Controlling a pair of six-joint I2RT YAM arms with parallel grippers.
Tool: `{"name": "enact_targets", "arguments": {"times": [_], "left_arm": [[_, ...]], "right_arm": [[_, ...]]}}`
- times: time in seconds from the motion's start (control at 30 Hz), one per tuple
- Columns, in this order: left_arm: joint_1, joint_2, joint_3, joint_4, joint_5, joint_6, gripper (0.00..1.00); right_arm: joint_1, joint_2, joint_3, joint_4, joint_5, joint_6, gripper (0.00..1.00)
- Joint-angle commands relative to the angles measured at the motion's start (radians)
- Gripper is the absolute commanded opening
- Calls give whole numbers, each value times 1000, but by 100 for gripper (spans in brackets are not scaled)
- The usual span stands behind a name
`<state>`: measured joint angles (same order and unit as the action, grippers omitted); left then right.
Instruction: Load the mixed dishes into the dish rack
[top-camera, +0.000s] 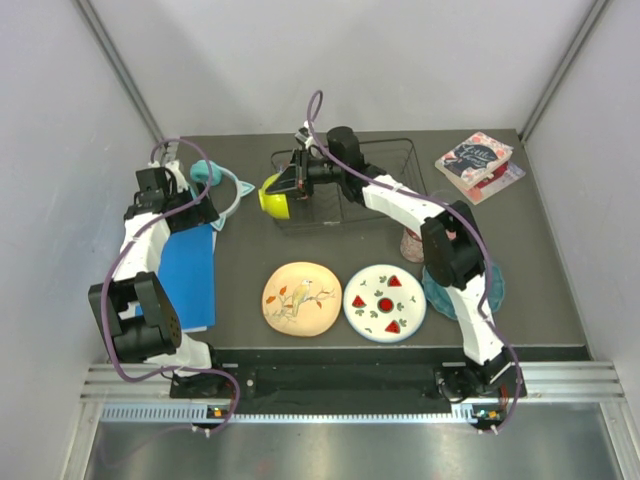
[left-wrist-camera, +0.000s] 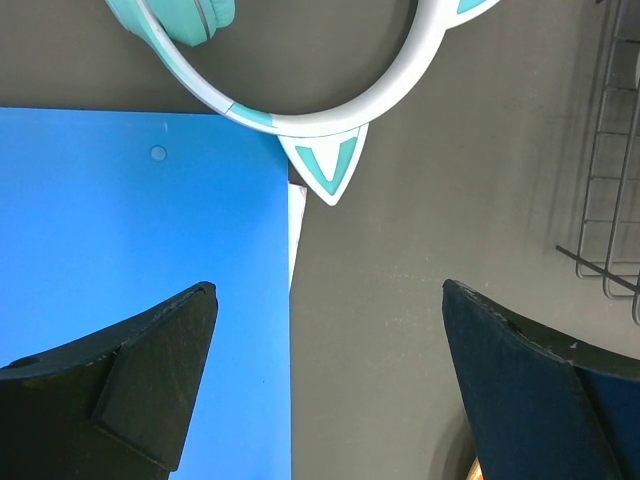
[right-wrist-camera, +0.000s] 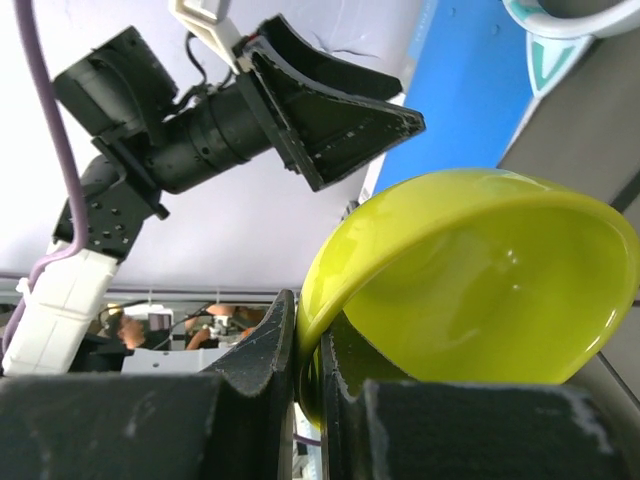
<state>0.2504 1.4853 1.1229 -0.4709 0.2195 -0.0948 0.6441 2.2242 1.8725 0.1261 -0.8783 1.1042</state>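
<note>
Cream bird-print plate (top-camera: 301, 297) and white watermelon-slice plate (top-camera: 385, 302) lie side by side near the counter's (top-camera: 540, 300) near edge. Farther back, by the left edge, your left gripper (left-wrist-camera: 325, 290) is spread apart over the blue folder (top-camera: 190, 270). Toward the far edge, your right gripper (top-camera: 290, 190) clamps the tilted small yellow-green bowl (top-camera: 272, 195) at the dish rack's (top-camera: 395, 148) left end.

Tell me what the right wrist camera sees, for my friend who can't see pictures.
The right gripper pinches the rim of a small yellow-green bowl, which is tipped on its side and fills the lower right. Behind it, at the upper left, is the left gripper. A blue folder and part of the teal cat-ear headphones show at the top right.
</note>
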Motion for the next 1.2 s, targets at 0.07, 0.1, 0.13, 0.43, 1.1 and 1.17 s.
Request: {"name": "enact_targets", "arguments": {"times": [0.07, 0.1, 0.13, 0.43, 1.1, 1.17], "left_arm": [[6, -40, -18, 37, 3, 12, 99], [7, -40, -20, 37, 1, 12, 99], [6, -40, -20, 37, 1, 12, 99], [6, -42, -9, 34, 4, 12, 99], [6, -43, 6, 31, 11, 12, 99], [7, -42, 8, 31, 9, 12, 99]], "right_arm": [[-27, 22, -10, 162, -36, 46, 0], [-30, 22, -18, 159, -37, 45, 0], [-35, 22, -25, 162, -37, 43, 0], [-103, 5, -141, 158, -28, 8, 0], [-106, 61, -174, 64, 9, -64, 6], [-95, 54, -155, 9, 33, -108, 24]]}}
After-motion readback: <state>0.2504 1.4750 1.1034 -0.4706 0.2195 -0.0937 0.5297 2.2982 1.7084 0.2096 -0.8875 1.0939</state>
